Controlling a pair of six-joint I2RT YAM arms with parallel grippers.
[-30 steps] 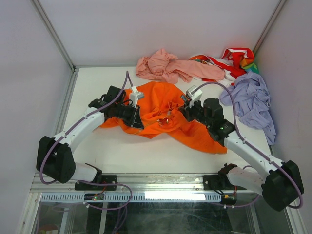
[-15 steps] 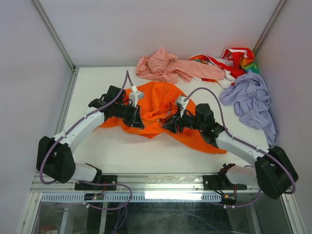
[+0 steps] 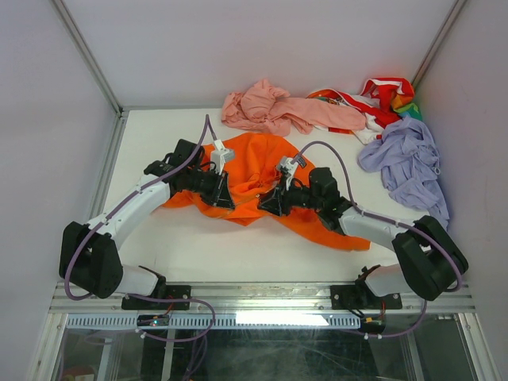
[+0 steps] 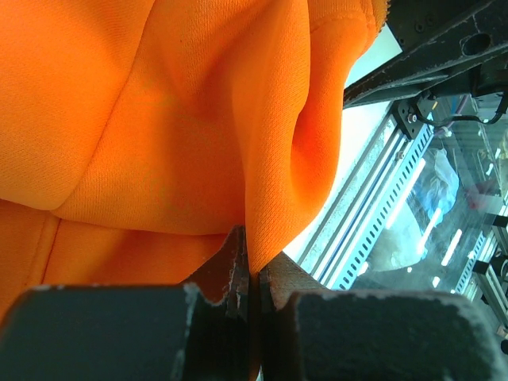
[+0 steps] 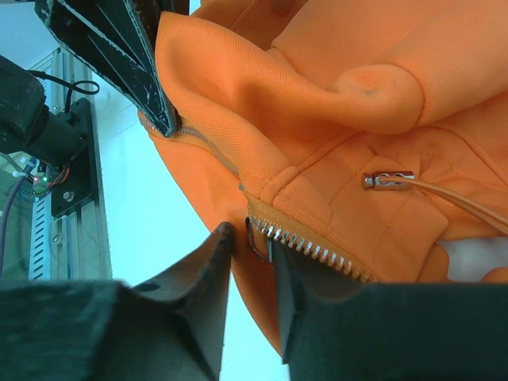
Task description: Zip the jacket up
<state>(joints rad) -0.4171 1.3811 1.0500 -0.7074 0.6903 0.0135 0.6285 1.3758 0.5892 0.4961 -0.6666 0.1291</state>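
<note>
The orange jacket [image 3: 258, 163] lies crumpled at the table's middle. My left gripper [image 3: 223, 196] is shut on a fold of its fabric [image 4: 270, 159] at the lower left edge. My right gripper [image 3: 267, 205] is at the jacket's front hem, its jaws a little apart. In the right wrist view the metal zipper pull [image 5: 255, 236] sits between the fingertips, close to the right finger [image 5: 298, 274]. The zipper teeth [image 5: 317, 254] run off to the right. A drawstring toggle [image 5: 387, 181] lies on the fabric. The left gripper's finger [image 5: 131, 51] shows at the top left, pinching the hem.
A pale pink garment [image 3: 270, 109] lies at the back. A red, white and multicoloured garment [image 3: 382, 95] lies in the back right corner, and a lilac garment [image 3: 409, 163] lies along the right side. The frame rail [image 3: 262, 298] runs along the near edge.
My right arm has swung left and down across the jacket, bringing its gripper to the zipper at the front hem. The left arm has not moved.
</note>
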